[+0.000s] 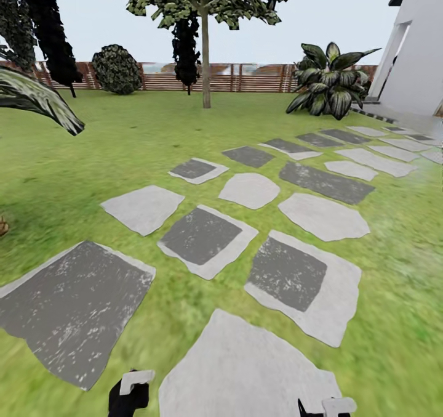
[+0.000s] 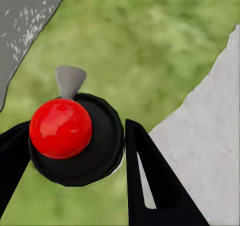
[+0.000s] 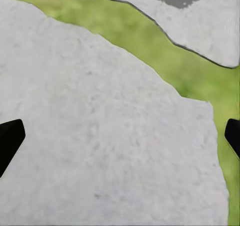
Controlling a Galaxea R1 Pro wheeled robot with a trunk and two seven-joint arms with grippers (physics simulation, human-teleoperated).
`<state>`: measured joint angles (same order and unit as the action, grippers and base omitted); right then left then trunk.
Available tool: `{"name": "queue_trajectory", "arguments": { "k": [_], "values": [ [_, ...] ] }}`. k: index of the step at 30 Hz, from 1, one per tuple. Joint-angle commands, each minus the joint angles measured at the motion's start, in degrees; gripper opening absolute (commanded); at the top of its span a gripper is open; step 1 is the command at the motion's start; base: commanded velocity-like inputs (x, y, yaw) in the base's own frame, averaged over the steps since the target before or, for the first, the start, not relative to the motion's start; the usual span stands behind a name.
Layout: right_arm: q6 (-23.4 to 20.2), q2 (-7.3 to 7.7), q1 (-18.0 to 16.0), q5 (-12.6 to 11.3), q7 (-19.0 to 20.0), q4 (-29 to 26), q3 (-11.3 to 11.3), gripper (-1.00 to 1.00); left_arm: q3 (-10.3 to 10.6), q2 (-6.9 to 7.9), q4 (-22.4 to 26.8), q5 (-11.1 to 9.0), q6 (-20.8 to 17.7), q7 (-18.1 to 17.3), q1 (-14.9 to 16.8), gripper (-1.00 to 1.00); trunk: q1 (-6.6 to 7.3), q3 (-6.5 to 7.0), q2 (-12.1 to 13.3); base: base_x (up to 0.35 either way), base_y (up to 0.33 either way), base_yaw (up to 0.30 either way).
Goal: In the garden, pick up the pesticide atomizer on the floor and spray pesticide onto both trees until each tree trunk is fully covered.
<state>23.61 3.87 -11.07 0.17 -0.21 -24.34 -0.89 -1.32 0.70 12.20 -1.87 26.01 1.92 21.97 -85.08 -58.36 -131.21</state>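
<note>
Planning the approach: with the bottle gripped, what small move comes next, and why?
Probably roll forward along the stepping stones toward the tree by the fence. The left gripper holds the atomizer, but the trunk looks too distant to spray.

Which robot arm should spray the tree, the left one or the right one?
Probably the left. Its left gripper is closed around the pesticide atomizer, while the right gripper is open and empty above a stepping stone. The tree is far ahead.
</note>
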Motion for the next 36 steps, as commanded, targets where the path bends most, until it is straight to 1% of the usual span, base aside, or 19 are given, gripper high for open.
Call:
{"name": "queue_trajectory", "arguments": {
  "k": [1,23,27,32,36],
  "values": [
    [0.01,0.0,0.0,0.0,-0.01,0.0,0.0,1.0,0.0,0.0,-0.02,0.01,0.0,0.01,0.0,-1.0,0.0,0.0,0.0,0.341,0.0,0.0],
    [0.03,0.29,0.0,0.0,-0.06,-0.19,0.41,1.0,0.0,-0.09,-0.07,0.02,0.01,0.01,0.0,-1.0,0.0,0.0,0.0,0.341,0.0,0.001],
    [0.03,0.34,0.0,0.0,-0.06,-0.19,0.44,1.0,0.0,-0.09,-0.07,0.02,0.01,0.01,0.0,-1.0,0.0,0.0,0.0,0.341,0.0,0.097],
    [0.03,0.35,0.0,0.0,-0.06,-0.19,0.38,1.0,0.04,-0.16,-0.07,-0.07,0.04,0.01,0.0,-1.0,0.0,0.0,0.0,0.341,0.0,0.2],
    [0.03,0.35,0.0,0.0,-0.06,-0.18,0.37,1.0,0.04,-0.17,-0.07,-0.07,0.01,0.01,0.0,-1.0,0.0,0.0,0.0,0.341,0.0,0.038]
  ]
}}
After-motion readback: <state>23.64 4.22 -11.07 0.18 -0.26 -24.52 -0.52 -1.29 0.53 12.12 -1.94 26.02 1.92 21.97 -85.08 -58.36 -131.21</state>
